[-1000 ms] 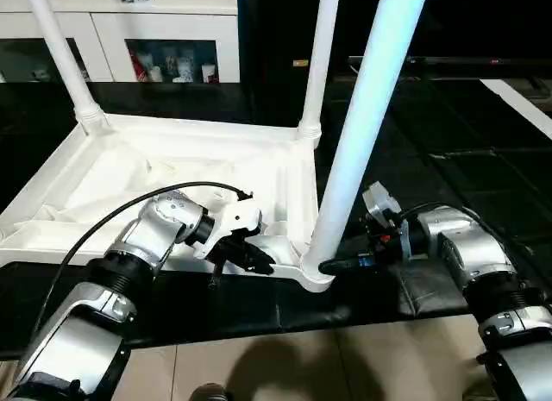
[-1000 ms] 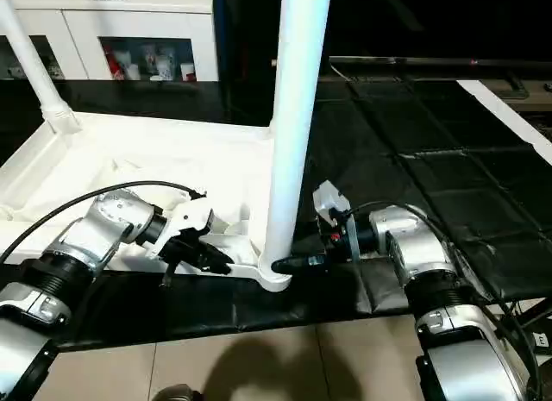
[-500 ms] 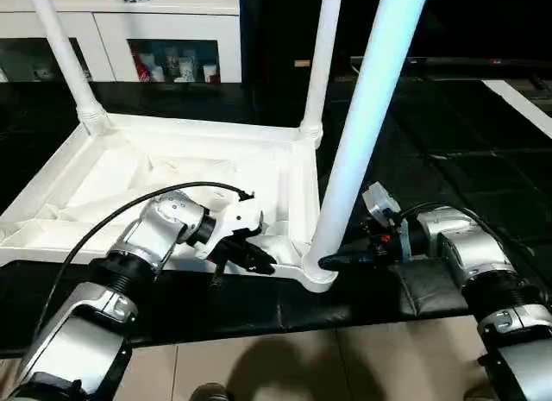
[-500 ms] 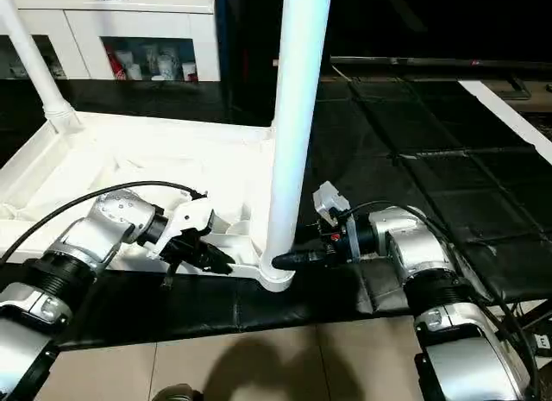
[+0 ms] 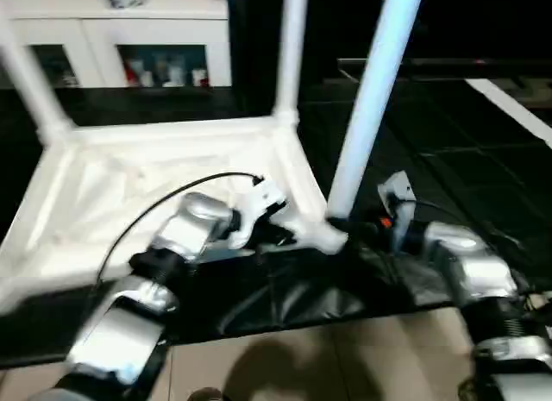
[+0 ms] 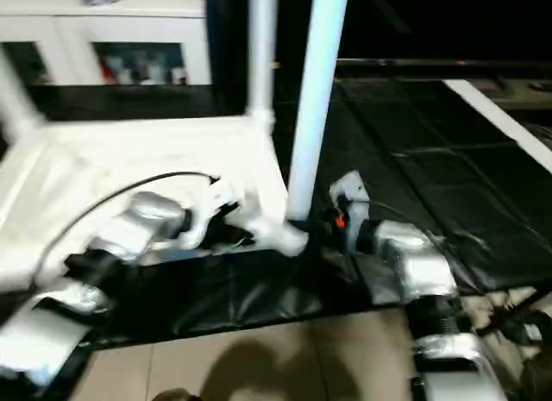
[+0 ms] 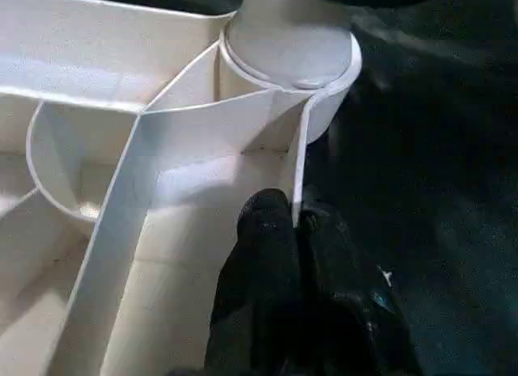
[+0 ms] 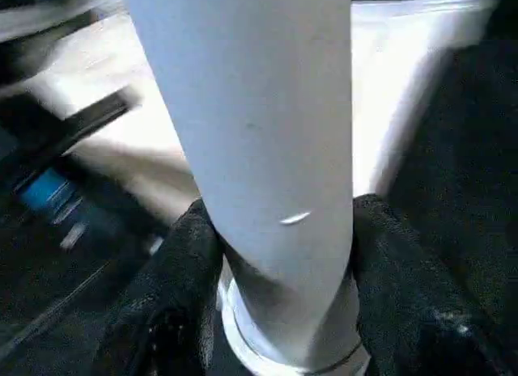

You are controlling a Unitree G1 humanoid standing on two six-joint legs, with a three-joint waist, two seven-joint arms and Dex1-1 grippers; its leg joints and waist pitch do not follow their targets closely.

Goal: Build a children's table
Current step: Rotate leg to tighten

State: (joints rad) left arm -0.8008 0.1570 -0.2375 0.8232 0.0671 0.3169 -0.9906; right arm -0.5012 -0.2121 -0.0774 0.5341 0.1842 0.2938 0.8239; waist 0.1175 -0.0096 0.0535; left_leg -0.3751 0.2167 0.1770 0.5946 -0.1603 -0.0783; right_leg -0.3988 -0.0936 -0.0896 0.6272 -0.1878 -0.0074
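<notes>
The children's table point(image 5: 164, 172) lies upside down on a black-covered table top point(image 5: 431, 159), ribbed underside facing up, with 3 legs visible rising from its corners. The nearest leg point(image 5: 366, 108) stands in the corner socket point(image 7: 291, 57) closest to the robot.

The left gripper point(image 7: 295, 230) is closed on the thin upright rim point(image 7: 298, 162) of the table frame, just short of that socket; its 2 black fingers point(image 7: 263, 238) pinch the rim, 1 on each side.

The right gripper point(image 8: 275, 230) holds the nearest leg low down, just above the socket collar. Its 2 fingers point(image 8: 182, 263) stand about half open, 1 pressed against each side of the leg.

A white glass-door cabinet point(image 5: 164, 47) stands beyond the table.
</notes>
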